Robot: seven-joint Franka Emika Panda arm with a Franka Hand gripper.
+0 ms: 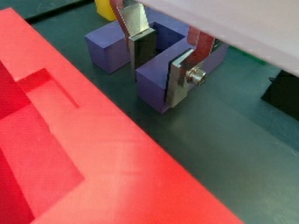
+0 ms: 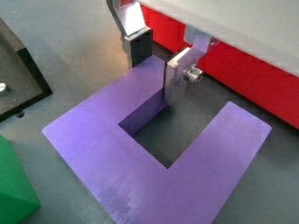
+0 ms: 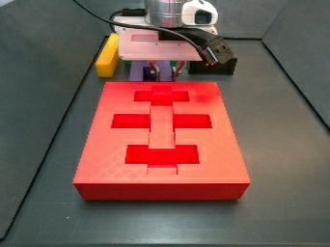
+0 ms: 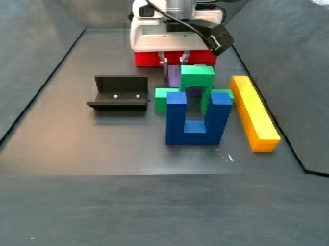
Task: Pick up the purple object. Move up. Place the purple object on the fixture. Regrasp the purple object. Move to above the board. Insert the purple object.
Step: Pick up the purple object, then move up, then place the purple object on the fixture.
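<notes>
The purple object (image 2: pixel 117 166) is a small U-shaped block lying on the dark floor beside the red board (image 3: pixel 161 125). It also shows in a wrist view (image 1: pixel 152 87) and, partly hidden behind a green block, in a side view (image 4: pixel 172 75). My gripper (image 2: pixel 155 85) is down on it and straddles one prong, with one finger in the slot and the other against the prong's outer face (image 1: pixel 160 80). The pads look pressed on both sides. The block rests on the floor. The fixture (image 4: pixel 118 93) stands apart from the gripper and also shows in a wrist view (image 2: pixel 17 70).
A green stepped block (image 4: pixel 193 82) stands just in front of the gripper. A larger blue U-shaped block (image 4: pixel 193 120) is beyond it, and a yellow bar (image 4: pixel 255 115) lies beside them. The board's edge (image 1: pixel 70 149) runs close along the purple object. Dark walls enclose the floor.
</notes>
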